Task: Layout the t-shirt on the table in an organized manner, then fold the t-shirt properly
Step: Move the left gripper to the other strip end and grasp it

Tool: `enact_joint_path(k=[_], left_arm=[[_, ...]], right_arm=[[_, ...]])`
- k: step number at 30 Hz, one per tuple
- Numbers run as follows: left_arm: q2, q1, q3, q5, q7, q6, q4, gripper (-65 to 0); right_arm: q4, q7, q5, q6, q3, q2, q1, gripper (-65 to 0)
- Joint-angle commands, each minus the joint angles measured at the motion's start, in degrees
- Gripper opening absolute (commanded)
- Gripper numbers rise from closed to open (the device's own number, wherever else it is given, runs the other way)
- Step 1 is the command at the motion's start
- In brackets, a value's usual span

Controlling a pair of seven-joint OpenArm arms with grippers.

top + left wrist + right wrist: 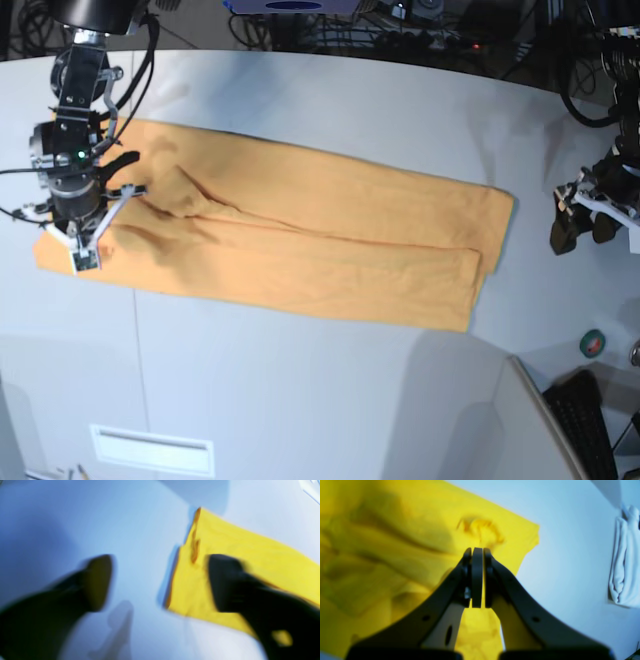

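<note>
While the orange t-shirt (300,240) lies lengthwise on the table (300,400), the left gripper (160,580) gapes empty; the right gripper (477,552) is closed.

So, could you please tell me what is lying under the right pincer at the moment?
The orange cotton t-shirt, folded into a long band on the pale grey-white table, lies below the shut right pincer. Whether it touches the cloth, and what the cloth covers, cannot be seen.
</note>
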Motion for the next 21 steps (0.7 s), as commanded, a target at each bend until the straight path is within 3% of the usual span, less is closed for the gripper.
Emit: enact_joint_path(k=[1,11,16,21], left_arm=[[-1.4,-2.5,1.0,-0.6,-0.4,0.0,-1.0,0.0],[-1.2,-25.3,23.4,-0.6,-0.7,0.0,-31.6,-2.0],[-0.2,-28.3,28.8,-0.6,-7.1,0.2,-39.4,-2.1],[0.6,-28.4,32.3,-0.6,-8.1,0.1,-41.2,-2.1]], right_arm=[[1.2,0.9,0.1,-0.3,-0.5,0.1,0.0,-65.0],[1.5,0.8,0.1,-0.3,-0.5,0.1,-1.1,-65.0],[2.1,0.9,0.1,-0.3,-0.5,0.1,-2.1,-65.0],[2.4,0.9,0.1,-0.3,-0.6,0.1,-2.4,-65.0]])
